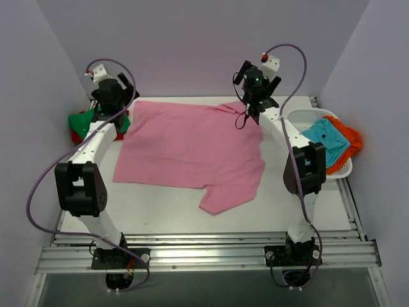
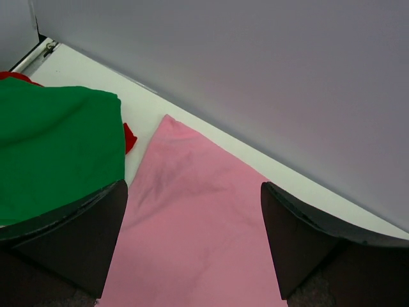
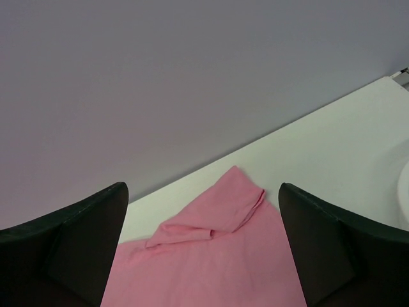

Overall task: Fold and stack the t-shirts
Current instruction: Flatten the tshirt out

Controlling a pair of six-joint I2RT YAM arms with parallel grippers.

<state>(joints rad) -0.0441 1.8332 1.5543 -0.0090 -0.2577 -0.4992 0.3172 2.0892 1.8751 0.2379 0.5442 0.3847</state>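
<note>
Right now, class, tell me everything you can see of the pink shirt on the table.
The pink shirt is soft, plain cloth, spread flat and mostly smooth on the white table. One short sleeve juts toward the near edge at its right; a small rumpled fold sits at its far right corner. The left gripper and right gripper hang over its far corners, jaws open, gripping nothing.

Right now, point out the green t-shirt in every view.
Top external: green t-shirt at far left, left of the pink t-shirt.
Left wrist: left side, beside the pink corner.
Right wrist: not in view.
Shared landmark: the pink t-shirt, in all three.
</note>
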